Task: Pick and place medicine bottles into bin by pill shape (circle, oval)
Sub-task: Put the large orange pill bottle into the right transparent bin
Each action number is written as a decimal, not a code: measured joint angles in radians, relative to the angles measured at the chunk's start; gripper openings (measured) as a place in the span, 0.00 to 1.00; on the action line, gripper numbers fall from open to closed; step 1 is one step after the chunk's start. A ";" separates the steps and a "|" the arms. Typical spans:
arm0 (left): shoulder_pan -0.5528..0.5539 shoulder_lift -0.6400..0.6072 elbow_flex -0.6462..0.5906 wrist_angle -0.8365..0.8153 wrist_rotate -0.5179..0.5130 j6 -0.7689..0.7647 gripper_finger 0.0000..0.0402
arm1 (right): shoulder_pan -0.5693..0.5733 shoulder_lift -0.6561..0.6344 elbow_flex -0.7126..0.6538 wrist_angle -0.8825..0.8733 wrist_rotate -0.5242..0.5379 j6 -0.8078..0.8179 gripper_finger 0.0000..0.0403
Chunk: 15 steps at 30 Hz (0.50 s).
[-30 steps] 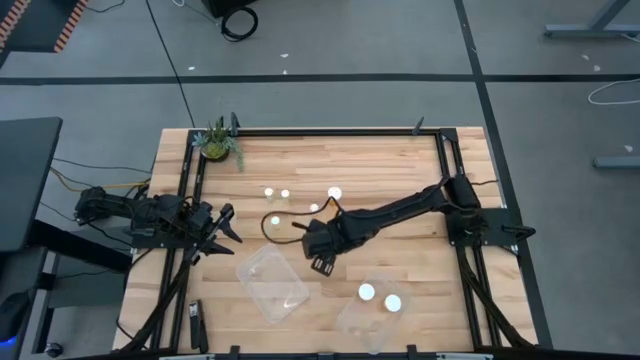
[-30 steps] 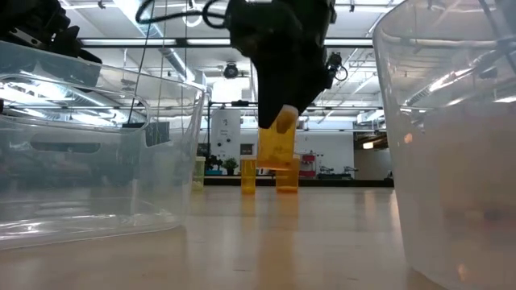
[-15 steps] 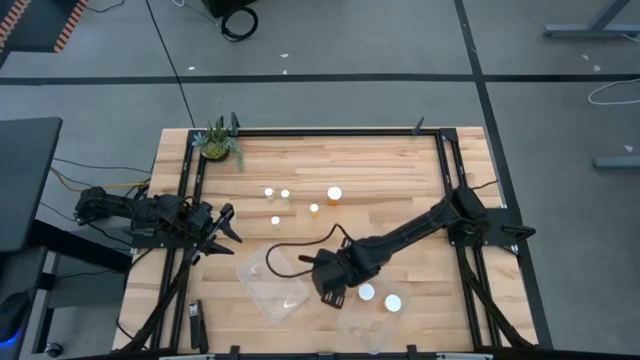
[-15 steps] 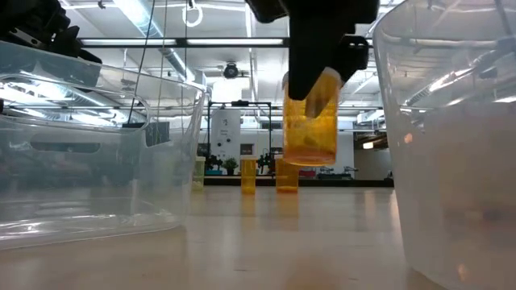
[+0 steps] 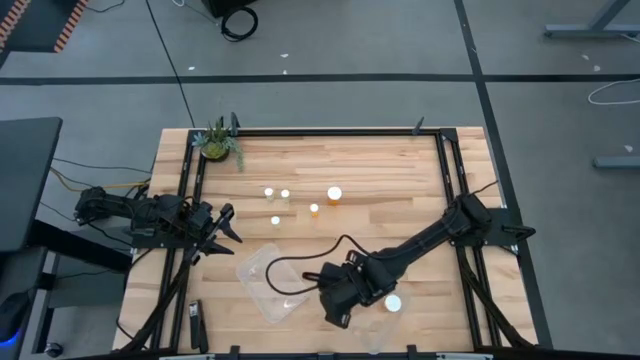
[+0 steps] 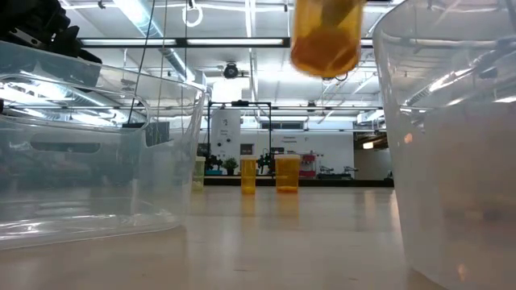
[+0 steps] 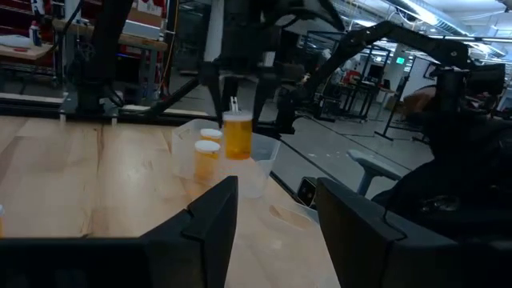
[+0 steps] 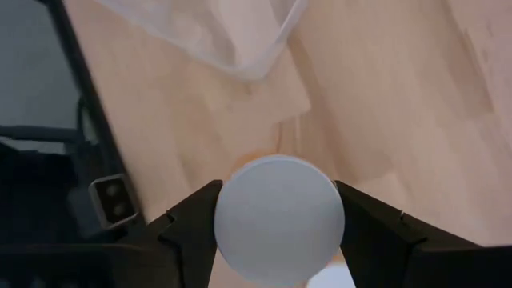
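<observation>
My right gripper (image 5: pixel 335 298) hangs over the near part of the table, between the two clear tubs, shut on an amber medicine bottle (image 6: pixel 325 36) with a white cap. The same bottle (image 7: pixel 238 134) shows in the left wrist view, just in front of the right tub. Several more bottles stand on their bases mid-table, among them a wide one (image 5: pixel 334 194) and a narrow one (image 5: pixel 275 220). Another bottle (image 5: pixel 393 303) stands inside the right tub (image 5: pixel 372 325). My left gripper (image 7: pixel 276 232) waits open at the table's left edge, pointing level. My right gripper pinches the bottle's round white cap (image 8: pixel 278 218) between its two fingers (image 8: pixel 192 228), one on each side. The fingers come from above, slanting down. The bottle hangs below them, lifted well clear of the table, slightly tilted.
The left clear tub (image 5: pixel 270 283) lies at the near left of centre, and its corner (image 8: pixel 240 48) shows under my right wrist. A green potted plant (image 5: pixel 218 142) stands at the far left corner. A small dark device (image 5: pixel 195 322) lies near the front left edge.
My right gripper has carried the bottle from the table's middle toward the near edge and upward, tipping a little further. The bottle has gone from just above the standing bottles to high between the two tubs.
</observation>
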 joint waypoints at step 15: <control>0.000 0.000 0.000 0.000 0.000 0.000 0.44 | 0.125 -0.001 0.030 -0.119 -0.080 0.339 0.57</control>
